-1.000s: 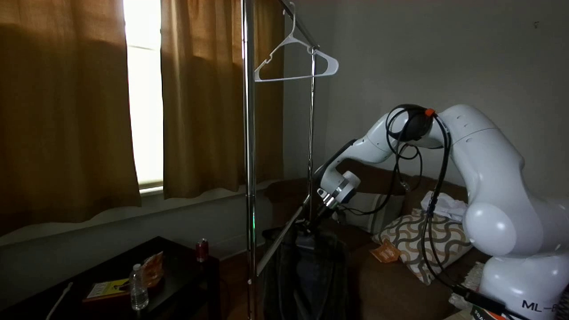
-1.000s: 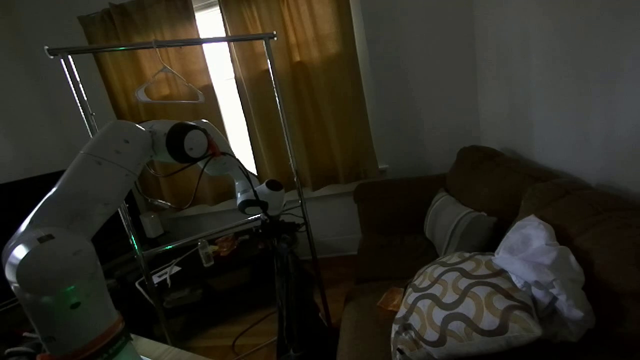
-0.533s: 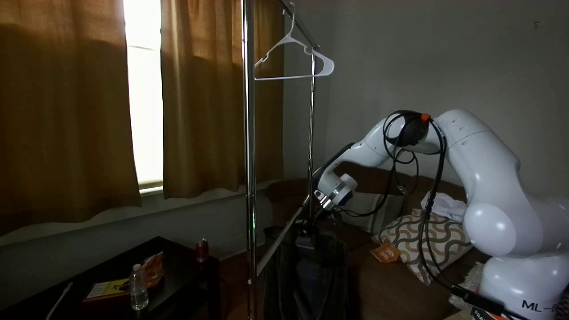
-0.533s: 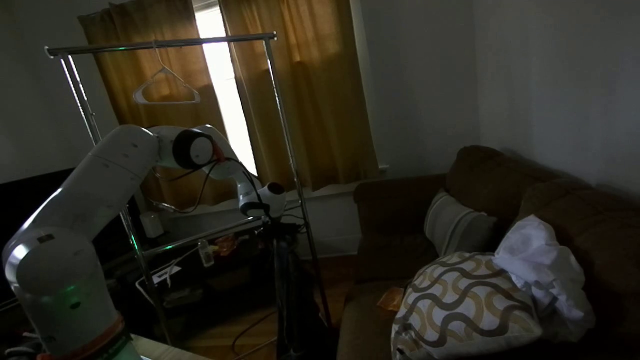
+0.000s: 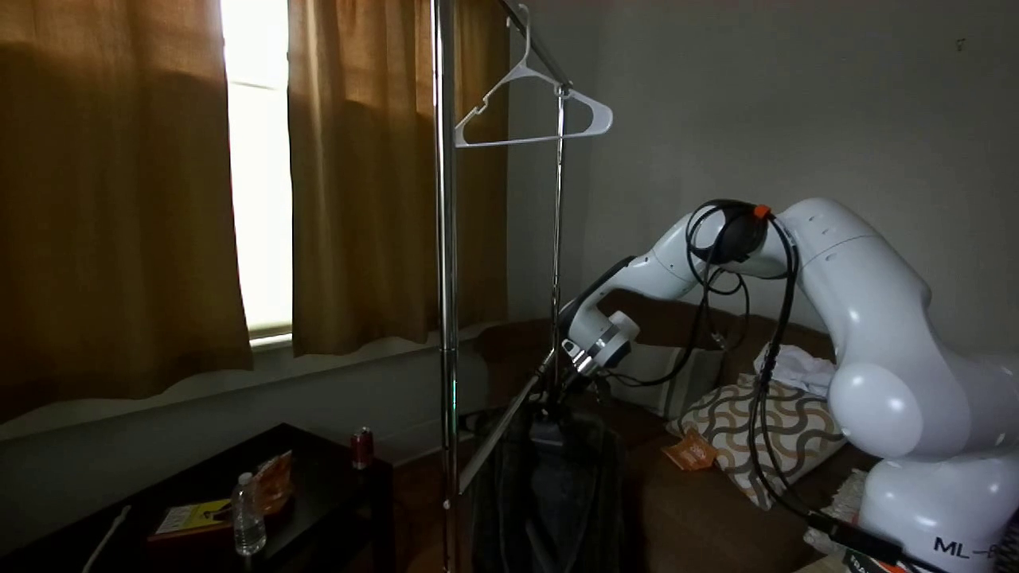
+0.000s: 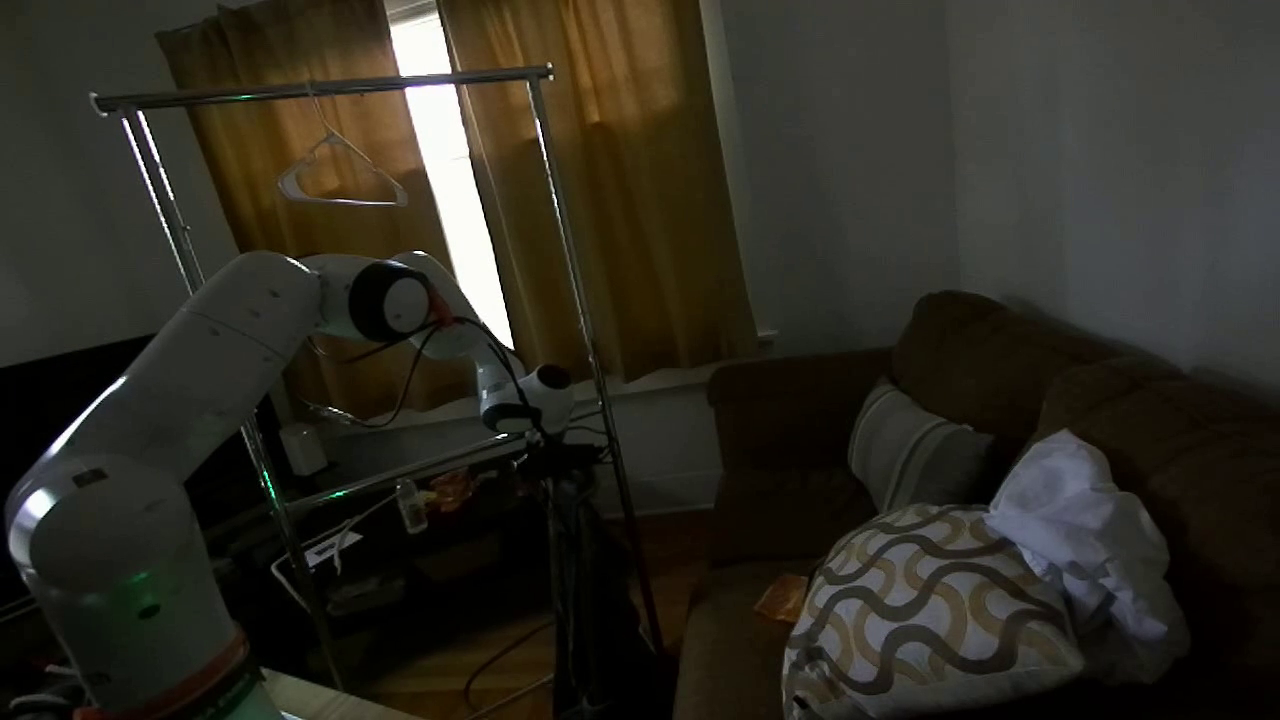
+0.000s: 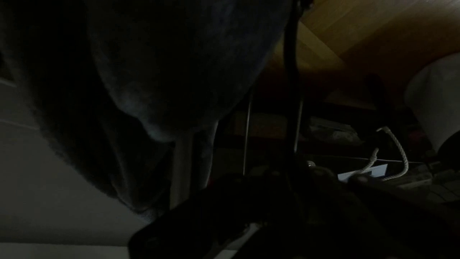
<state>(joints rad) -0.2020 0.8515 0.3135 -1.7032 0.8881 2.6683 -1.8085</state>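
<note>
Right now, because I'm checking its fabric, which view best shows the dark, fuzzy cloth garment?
The wrist view: the dark, fuzzy cloth garment looms close, its soft nap visible along the edges, though dimly lit and cropped. Both exterior views show it hanging, smaller, texture barely readable.

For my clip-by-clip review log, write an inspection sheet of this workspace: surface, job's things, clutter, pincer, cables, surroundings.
Surface: dark table bears a bottle, can and orange bag, among other things.
Job's things: dark garment hangs below the pincer.
Clutter: orange packet on the sofa; white bundle beside the patterned pillow.
Pincer: at the garment's top; nearly shut.
Cables: black cables loop along the arm and droop beneath it.
Surroundings: rack with a white hanger; curtains flank a bright window.
</note>
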